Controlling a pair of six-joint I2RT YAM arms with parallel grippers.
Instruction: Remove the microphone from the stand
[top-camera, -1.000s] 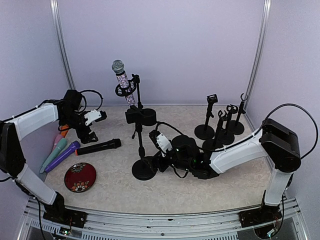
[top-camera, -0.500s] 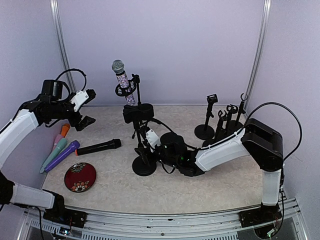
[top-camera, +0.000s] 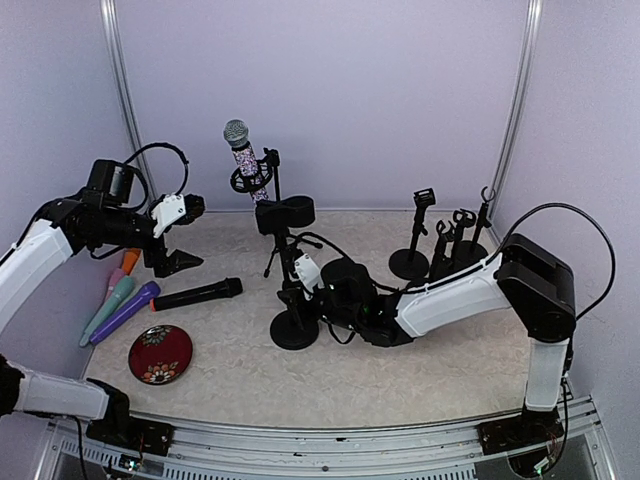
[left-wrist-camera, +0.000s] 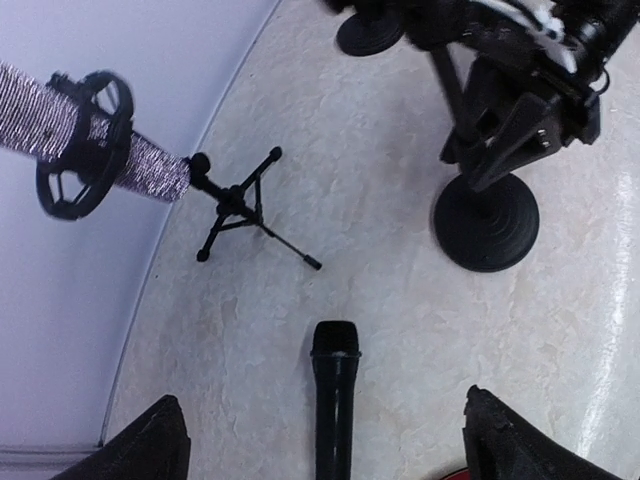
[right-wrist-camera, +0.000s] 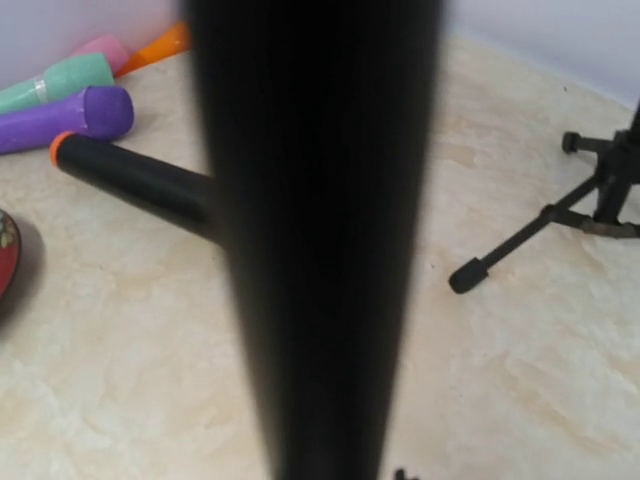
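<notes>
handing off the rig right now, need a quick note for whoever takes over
Left gripper: open, empty, raised above the table, left of the small black tripod stand.
Right gripper: low, closed on the pole of the black round-base stand.
Silver glitter microphone with grey mesh head: seated in the tripod stand's ring clip.
Black microphone: lying on the table.
Done: nothing visible yet.
Left: grasp the glitter microphone and lift it out of the clip.

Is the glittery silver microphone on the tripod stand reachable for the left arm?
Probably yes: nothing stands between the open left gripper and the glittery silver microphone; the right gripper holds the black round-base stand, lower down.
</notes>
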